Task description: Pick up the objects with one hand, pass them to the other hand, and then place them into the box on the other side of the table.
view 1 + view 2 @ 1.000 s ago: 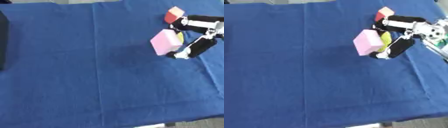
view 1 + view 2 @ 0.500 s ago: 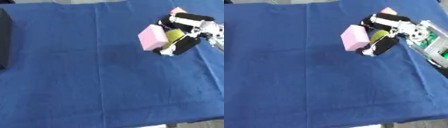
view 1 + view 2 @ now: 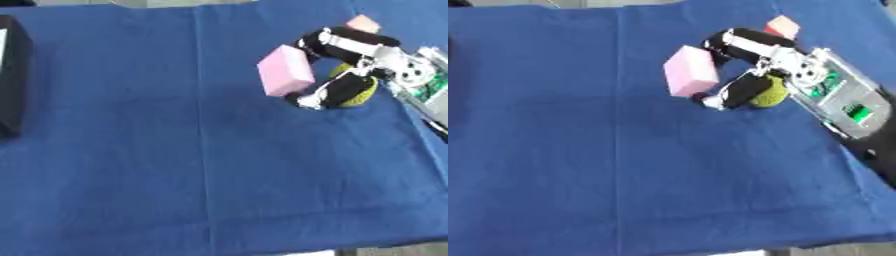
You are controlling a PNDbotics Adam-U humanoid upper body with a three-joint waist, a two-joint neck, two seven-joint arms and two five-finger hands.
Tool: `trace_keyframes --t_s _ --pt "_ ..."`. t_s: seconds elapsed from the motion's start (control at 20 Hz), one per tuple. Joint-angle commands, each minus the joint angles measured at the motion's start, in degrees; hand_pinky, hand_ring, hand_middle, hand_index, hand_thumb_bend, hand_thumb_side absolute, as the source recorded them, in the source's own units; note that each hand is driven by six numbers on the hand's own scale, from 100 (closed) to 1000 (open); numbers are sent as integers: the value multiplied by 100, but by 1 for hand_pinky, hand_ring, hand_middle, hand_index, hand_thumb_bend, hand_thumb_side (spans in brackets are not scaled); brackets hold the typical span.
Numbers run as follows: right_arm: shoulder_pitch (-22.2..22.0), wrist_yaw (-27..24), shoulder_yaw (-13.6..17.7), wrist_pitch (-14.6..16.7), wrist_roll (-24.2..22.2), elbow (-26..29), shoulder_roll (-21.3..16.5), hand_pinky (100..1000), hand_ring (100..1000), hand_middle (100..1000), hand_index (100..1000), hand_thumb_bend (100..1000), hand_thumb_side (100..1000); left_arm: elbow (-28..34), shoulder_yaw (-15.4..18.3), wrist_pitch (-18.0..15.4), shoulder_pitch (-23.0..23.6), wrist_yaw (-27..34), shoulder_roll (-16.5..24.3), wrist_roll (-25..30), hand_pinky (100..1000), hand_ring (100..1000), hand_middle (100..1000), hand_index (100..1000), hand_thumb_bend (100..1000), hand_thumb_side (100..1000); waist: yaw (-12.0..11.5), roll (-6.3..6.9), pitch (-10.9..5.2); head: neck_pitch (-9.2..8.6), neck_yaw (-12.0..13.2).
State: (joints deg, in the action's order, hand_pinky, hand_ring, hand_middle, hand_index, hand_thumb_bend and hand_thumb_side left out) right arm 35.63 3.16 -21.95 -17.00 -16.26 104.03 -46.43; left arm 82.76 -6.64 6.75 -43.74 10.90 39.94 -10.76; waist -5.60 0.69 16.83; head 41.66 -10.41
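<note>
A pink block (image 3: 284, 70) is held above the blue cloth by my right hand (image 3: 343, 65), whose fingers and thumb pinch it from the right side. The block sits tilted, right of the table's middle. A yellow-green round object (image 3: 768, 94) lies on the cloth under the hand's palm. Behind the hand, near the far edge, rests a small salmon-pink block (image 3: 362, 23). A black box (image 3: 12, 80) stands at the left edge of the table. My left hand shows in neither view.
A blue cloth (image 3: 175, 165) covers the whole table. Its front edge runs along the bottom of both views. My right forearm (image 3: 840, 99), silver with green parts, comes in from the right.
My right hand has carried the pink block leftward, toward the table's middle, and more of the forearm has come into view.
</note>
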Motion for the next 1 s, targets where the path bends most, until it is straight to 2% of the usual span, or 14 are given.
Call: trace_keyframes --t_s 0.05,0.15,0.2,0.25,0.55,1.0 --pt "170 160 28 -77 66 -38 142 780 601 513 533 241 100 312 -98 125 -61 -189 315 206 845 835 779 840 413 701 -12 10 -182 -29 26" --pt "233 276 14 -121 105 -105 302 779 601 513 533 239 100 505 -191 221 -74 -317 359 359 844 833 778 840 415 698 -18 11 -197 -16 28" --pt "262 327 7 -135 133 -145 390 779 599 512 533 238 100 611 -239 270 -83 -370 379 440 843 832 778 840 515 689 -20 12 -207 -7 25" --pt "288 372 -1 -139 166 -187 478 779 599 512 533 237 100 720 -287 315 -93 -418 399 524 842 831 777 840 417 695 -24 14 -219 0 23" --pt "330 437 3 -24 445 -380 980 776 594 509 533 227 100 1251 -509 588 -136 -595 504 966 839 826 774 838 412 695 -41 29 -277 41 11" --pt "353 489 -108 67 574 -623 1457 775 591 507 532 222 100 1590 -685 842 -188 -702 545 1301 831 814 768 833 409 688 -57 39 -308 41 -15"
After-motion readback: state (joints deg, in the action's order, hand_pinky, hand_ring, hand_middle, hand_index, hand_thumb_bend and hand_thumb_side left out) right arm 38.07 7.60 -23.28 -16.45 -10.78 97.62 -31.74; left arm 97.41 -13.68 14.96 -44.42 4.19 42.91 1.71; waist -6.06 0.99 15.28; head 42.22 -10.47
